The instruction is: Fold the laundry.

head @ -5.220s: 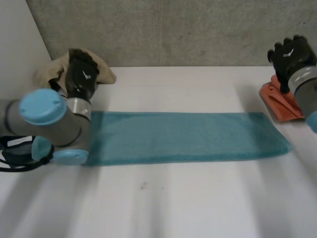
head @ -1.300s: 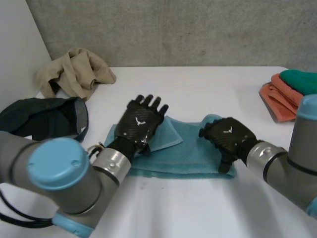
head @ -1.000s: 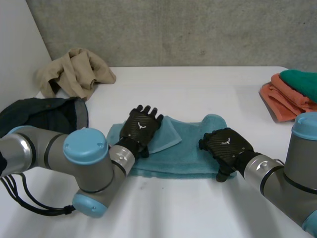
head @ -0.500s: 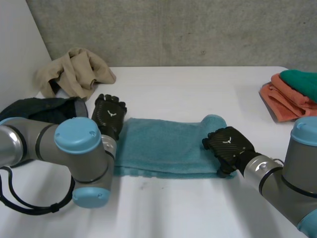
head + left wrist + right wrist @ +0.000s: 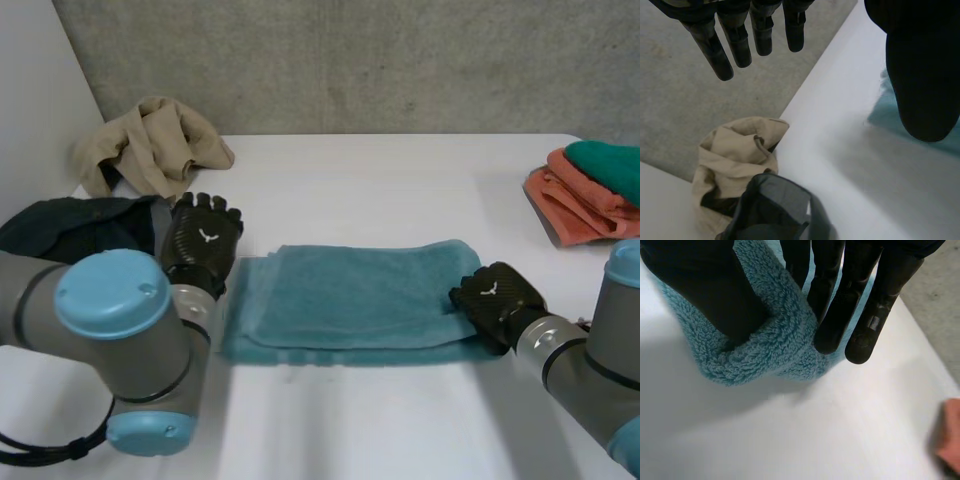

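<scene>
The teal towel [image 5: 350,305] lay folded on the surface [image 5: 400,180] between the hands. The right hand [image 5: 495,300] pinched its doubled right end, thumb [image 5: 705,290] against fingers [image 5: 875,300]. The left hand [image 5: 203,243] stood just beside its left end, fingers [image 5: 735,42] straight, empty. Judged soft, light, limp: grasp at corners.

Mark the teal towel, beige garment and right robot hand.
teal towel [image 5: 360,300]: head view, middle of its top layer.
beige garment [image 5: 150,140]: head view, centre of the crumpled heap.
right robot hand [image 5: 497,296]: head view, back of the hand.
</scene>
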Robot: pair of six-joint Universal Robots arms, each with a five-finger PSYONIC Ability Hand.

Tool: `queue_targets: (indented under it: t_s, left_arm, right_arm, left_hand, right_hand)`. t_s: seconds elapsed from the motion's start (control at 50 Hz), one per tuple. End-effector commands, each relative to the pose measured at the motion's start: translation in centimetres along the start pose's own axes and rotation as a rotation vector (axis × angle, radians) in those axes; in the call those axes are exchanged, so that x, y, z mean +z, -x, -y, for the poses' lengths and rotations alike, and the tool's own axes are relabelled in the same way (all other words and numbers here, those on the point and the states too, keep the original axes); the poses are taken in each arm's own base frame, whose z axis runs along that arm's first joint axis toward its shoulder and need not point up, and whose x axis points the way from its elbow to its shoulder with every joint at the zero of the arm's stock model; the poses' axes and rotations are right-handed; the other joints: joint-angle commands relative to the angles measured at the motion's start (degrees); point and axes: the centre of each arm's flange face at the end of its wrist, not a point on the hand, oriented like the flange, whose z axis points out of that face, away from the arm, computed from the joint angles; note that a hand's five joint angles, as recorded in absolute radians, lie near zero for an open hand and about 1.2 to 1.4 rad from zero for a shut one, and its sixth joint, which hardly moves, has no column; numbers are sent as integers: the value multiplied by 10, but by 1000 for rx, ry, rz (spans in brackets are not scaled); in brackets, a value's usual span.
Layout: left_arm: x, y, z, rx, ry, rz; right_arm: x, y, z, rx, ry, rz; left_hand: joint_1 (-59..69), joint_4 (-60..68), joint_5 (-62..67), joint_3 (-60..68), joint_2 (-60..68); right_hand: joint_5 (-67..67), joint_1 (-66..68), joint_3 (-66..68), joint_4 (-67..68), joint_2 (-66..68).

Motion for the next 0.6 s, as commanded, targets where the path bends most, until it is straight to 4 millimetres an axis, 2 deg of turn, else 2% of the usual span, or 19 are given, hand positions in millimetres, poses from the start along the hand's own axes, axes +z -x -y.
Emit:
queue_targets:
  t_s: [0.02,0.06,0.1,0.12,0.18,0.2,0.26,0.28,0.34,0.36,0.42,0.44,0.48,0.5,0.52,0.56,0.6]
  left_arm:
    - [-7,28,4,-42,-5,63]
    - [-8,35,5,-59,-10,80]
    - [-9,39,7,-72,-15,89]
    - [-10,42,8,-84,-19,98]
    - [-10,47,8,-97,-20,111]
    - [-11,51,9,-102,-21,119]
    - [-11,56,8,-108,-20,135]
    - [-11,60,9,-109,-20,145]
    - [-12,62,9,-112,-22,150]
    - [-12,62,10,-113,-24,153]
    - [-12,62,10,-115,-25,154]
    - [-12,63,10,-115,-25,156]
    - [-12,63,11,-116,-29,156]
    - [-11,64,13,-121,-34,160]
    - [-11,64,14,-124,-37,160]
    - [-10,65,15,-137,-43,164]
    - [-9,66,20,-163,-59,166]
  right_arm:
    - [3,-22,13,-280,10,-121]
    - [4,-23,30,-363,-33,-143]
    - [2,-12,51,-416,-102,-135]
    - [-3,2,73,-461,-181,-119]
    - [-10,29,102,-501,-294,-84]
    - [-13,47,114,-524,-352,-45]
    - [-20,78,128,-561,-448,36]
    - [-25,98,135,-585,-520,102]
    - [-33,127,139,-618,-617,208]
    - [-36,145,138,-629,-665,279]
    - [-40,167,134,-631,-728,383]
    - [-40,169,134,-628,-740,397]
    - [-41,170,136,-624,-750,404]
    - [-39,168,137,-614,-744,394]
    - [-38,165,138,-602,-733,383]
    - [-37,162,140,-569,-712,371]
    - [-33,154,142,-469,-661,356]
  left_hand:
    - [-11,-9,-9,-12,-9]
    - [-11,-9,-9,-12,-9]
    - [-11,-9,-9,-12,-9]
    - [-11,-9,-9,-12,-9]
    - [-11,-9,-9,-12,-9]
    - [-11,-9,-9,-12,-9]
    - [-13,-11,-10,-14,-11]
    - [-13,-11,-10,-14,-11]
    - [-14,-13,-12,-16,-12]
    - [-14,-13,-12,-16,-12]
    - [-14,-13,-12,-16,-12]
    - [-14,-13,-12,-16,-12]
    - [-14,-13,-12,-16,-12]
    - [-14,-13,-12,-16,-12]
    - [-14,-13,-12,-16,-12]
    - [-14,-13,-12,-16,-12]
    - [-16,-14,-14,-17,-14]
  right_hand:
    - [144,307,126,119,144]
    - [144,307,126,119,144]
    - [144,307,126,119,144]
    - [144,307,126,119,144]
    - [144,307,126,119,144]
    - [144,307,126,119,144]
    - [144,307,126,119,144]
    - [144,307,126,119,144]
    - [144,307,126,119,144]
    - [144,307,126,119,144]
    - [144,307,126,119,144]
    - [143,306,125,118,143]
    - [-6,157,-24,-31,-6]
    - [-243,-80,-261,-268,-243]
    - [-385,-223,-404,-410,-386]
    - [-556,-393,-574,-581,-556]
    - [-556,-393,-574,-581,-556]
